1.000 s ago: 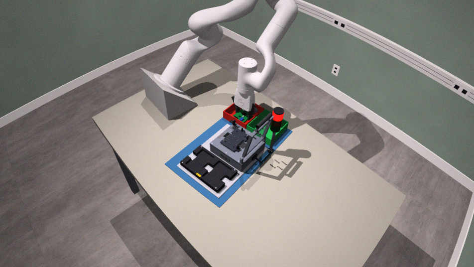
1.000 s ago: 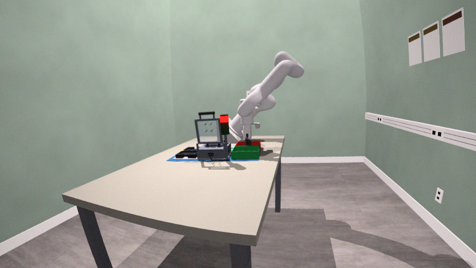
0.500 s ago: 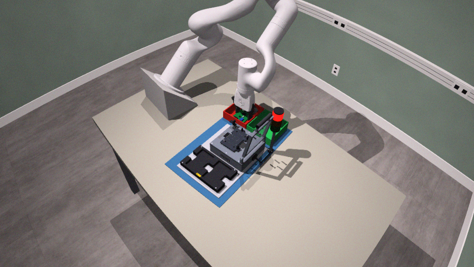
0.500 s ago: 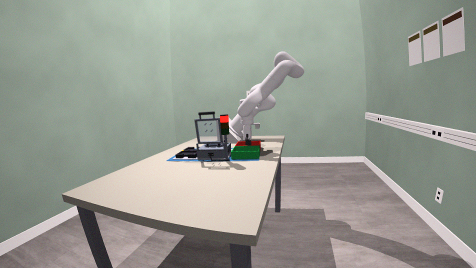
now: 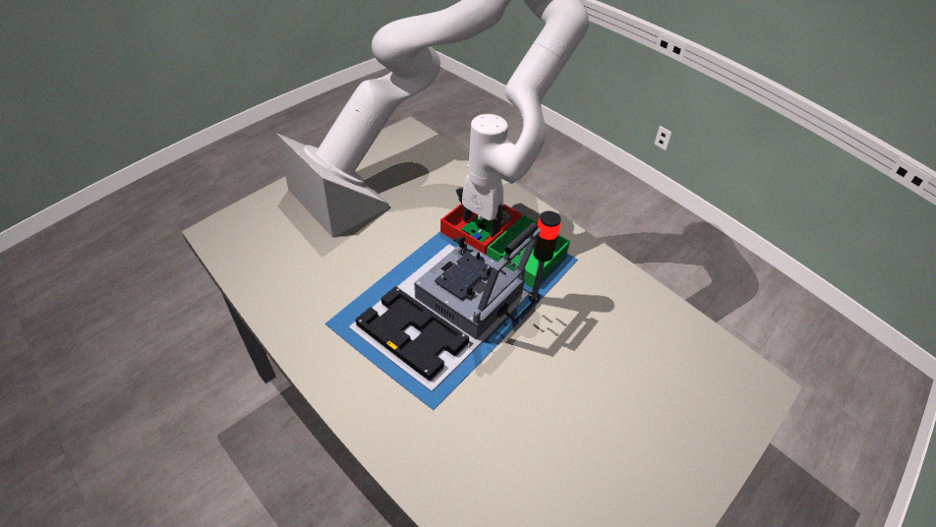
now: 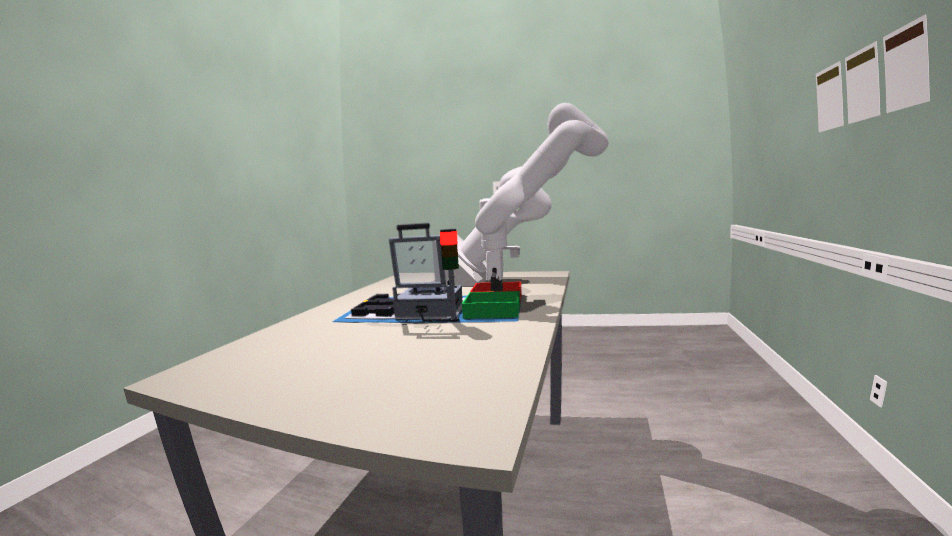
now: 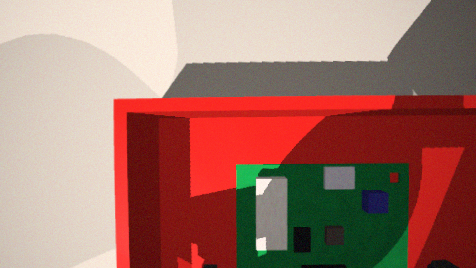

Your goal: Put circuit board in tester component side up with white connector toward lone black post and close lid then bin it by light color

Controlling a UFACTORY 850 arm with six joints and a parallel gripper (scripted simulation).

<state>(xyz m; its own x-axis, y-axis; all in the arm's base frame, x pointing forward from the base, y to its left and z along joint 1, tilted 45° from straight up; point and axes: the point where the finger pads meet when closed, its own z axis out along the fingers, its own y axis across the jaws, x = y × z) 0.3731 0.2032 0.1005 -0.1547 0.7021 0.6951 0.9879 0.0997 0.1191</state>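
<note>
The green circuit board (image 7: 322, 215) lies component side up inside the red bin (image 7: 150, 175), with its white connector (image 7: 271, 214) on the left in the wrist view. My gripper (image 5: 478, 221) is lowered into the red bin (image 5: 473, 216) right over the board and stands open. Only its dark fingertips show at the bottom edge of the wrist view, on either side of the board. The signal light (image 5: 549, 227) glows red. The tester (image 5: 473, 285) is empty and its lid (image 6: 416, 261) stands open.
The green bin (image 5: 531, 257) sits right beside the red bin, with the light post between it and the tester. The empty black tray (image 5: 412, 332) lies on the blue mat in front of the tester. The arm's base (image 5: 330, 190) stands behind.
</note>
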